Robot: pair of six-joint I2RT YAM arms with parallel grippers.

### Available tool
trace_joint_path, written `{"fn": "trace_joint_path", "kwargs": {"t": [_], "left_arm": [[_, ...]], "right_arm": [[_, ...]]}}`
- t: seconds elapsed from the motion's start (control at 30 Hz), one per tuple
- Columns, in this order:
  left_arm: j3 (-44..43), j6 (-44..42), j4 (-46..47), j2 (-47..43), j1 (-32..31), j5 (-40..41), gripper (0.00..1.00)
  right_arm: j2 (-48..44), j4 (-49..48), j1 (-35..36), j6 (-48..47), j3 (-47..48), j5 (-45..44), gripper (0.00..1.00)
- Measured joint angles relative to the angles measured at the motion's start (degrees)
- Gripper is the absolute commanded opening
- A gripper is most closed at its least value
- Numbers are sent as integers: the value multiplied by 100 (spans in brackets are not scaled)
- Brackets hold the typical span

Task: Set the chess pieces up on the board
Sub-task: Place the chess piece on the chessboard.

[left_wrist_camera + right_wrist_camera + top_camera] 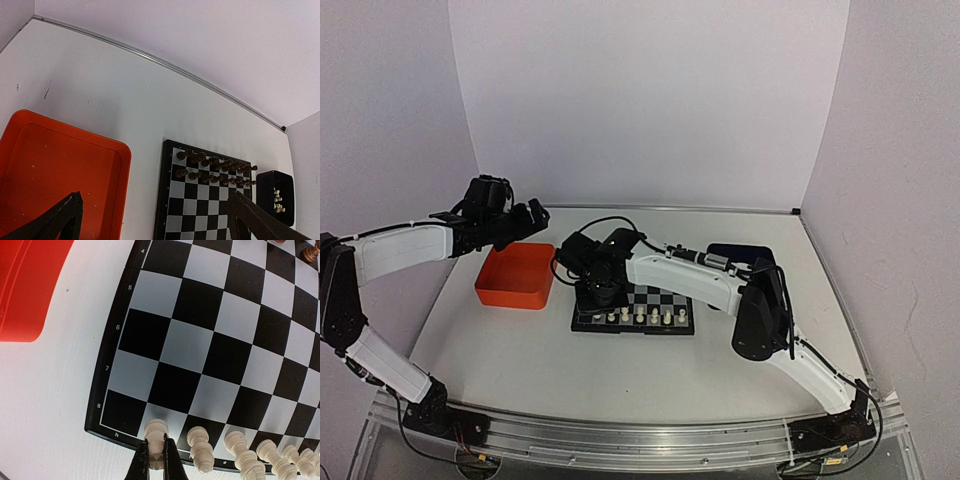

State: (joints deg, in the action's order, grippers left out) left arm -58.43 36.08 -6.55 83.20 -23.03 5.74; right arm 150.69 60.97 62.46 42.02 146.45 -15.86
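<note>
One square in from the near corner of the board (210,340) (the corner by the h mark), your right gripper (156,446) was clamped shut on a white piece (156,429) standing in the edge row. More white pieces (200,447) lined that row beside it. Your left gripper (155,200) hung over the orange tray (55,160), jaws spread wide, holding nothing. Dark pieces (215,167) filled the two far rows.

bright, even, diffuse light; only soft, faint shadows on the table (520,370); wrist views bow the straight edges of the board (190,345); top view slightly soft and grainy
</note>
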Motion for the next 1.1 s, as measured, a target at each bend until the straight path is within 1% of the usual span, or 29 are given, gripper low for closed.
{"fn": "trace_joint_path", "kwargs": {"t": [1.1], "left_arm": [[0,1,0,-31,0,-9,100]], "right_arm": [[4,67,0,-16,0,42,0]]}}
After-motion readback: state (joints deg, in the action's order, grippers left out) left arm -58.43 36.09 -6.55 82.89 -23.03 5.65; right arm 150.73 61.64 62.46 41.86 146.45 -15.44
